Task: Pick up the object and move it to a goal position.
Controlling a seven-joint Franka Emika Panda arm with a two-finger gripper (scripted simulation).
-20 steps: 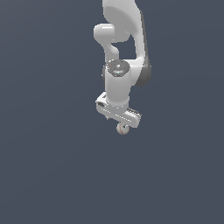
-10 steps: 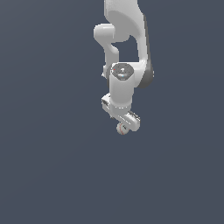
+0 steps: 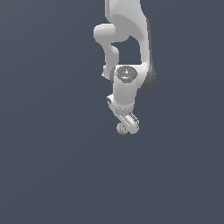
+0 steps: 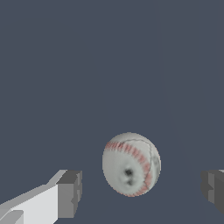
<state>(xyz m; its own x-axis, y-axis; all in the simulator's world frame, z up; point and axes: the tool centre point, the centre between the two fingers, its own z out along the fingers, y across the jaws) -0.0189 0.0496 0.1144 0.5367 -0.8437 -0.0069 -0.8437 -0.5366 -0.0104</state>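
The object, a small whitish ball (image 4: 131, 164) with red stitch marks, lies between my two fingers in the wrist view. There is a gap on each side of it. One grey pad (image 4: 70, 192) stands well off the ball, and the other pad (image 4: 213, 187) is farther off at the picture's edge. My gripper (image 4: 141, 189) is open around the ball and touches it nowhere. In the exterior view the ball (image 3: 120, 128) shows just under the white hand, at the tips of the gripper (image 3: 127, 127), which points down.
A plain dark grey-blue surface (image 3: 52, 175) fills everything around the arm. The white arm (image 3: 127, 26) comes down from the top of the exterior view. No other object or edge is visible.
The hand has turned about its vertical axis, so the finger bar looks narrower from the exterior view. The ball has stayed in almost the same place under the fingertips.
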